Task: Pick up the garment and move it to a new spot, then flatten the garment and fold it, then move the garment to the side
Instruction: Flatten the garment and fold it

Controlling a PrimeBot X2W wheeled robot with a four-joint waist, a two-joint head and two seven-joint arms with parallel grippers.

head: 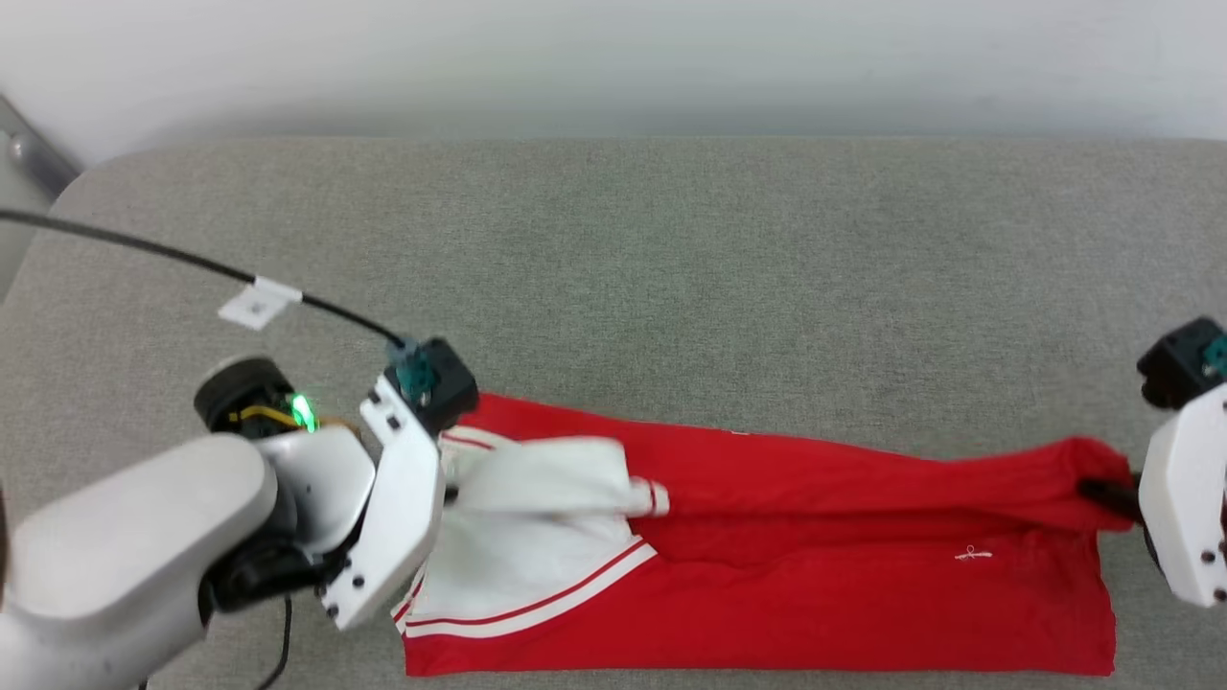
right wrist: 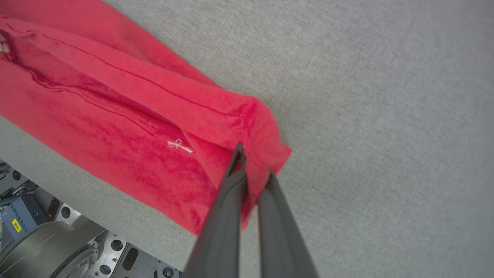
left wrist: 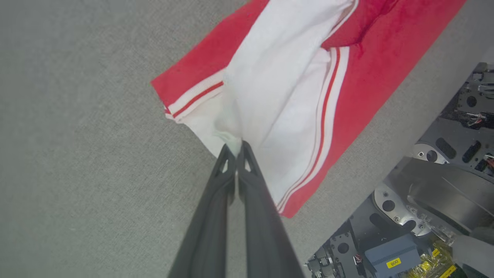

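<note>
The garment (head: pixel 815 565), a red T-shirt with white sleeves and striped trim, lies lengthwise along the near edge of the grey table, partly folded over itself. My left gripper (left wrist: pixel 235 148) is shut on the white sleeve fabric (left wrist: pixel 278 88) at the shirt's left end; in the head view its fingertips are hidden behind the wrist (head: pixel 398 508). At the right end my right gripper (right wrist: pixel 252 164) is shut on the red hem corner (right wrist: pixel 266 131), which is lifted slightly; its dark fingers (head: pixel 1107 494) pinch the fold in the head view.
The grey padded table (head: pixel 671 287) stretches far behind the shirt. A black cable (head: pixel 192 259) with a white tag runs across the left side to my left wrist. The robot's base (left wrist: pixel 432 208) sits below the table's near edge.
</note>
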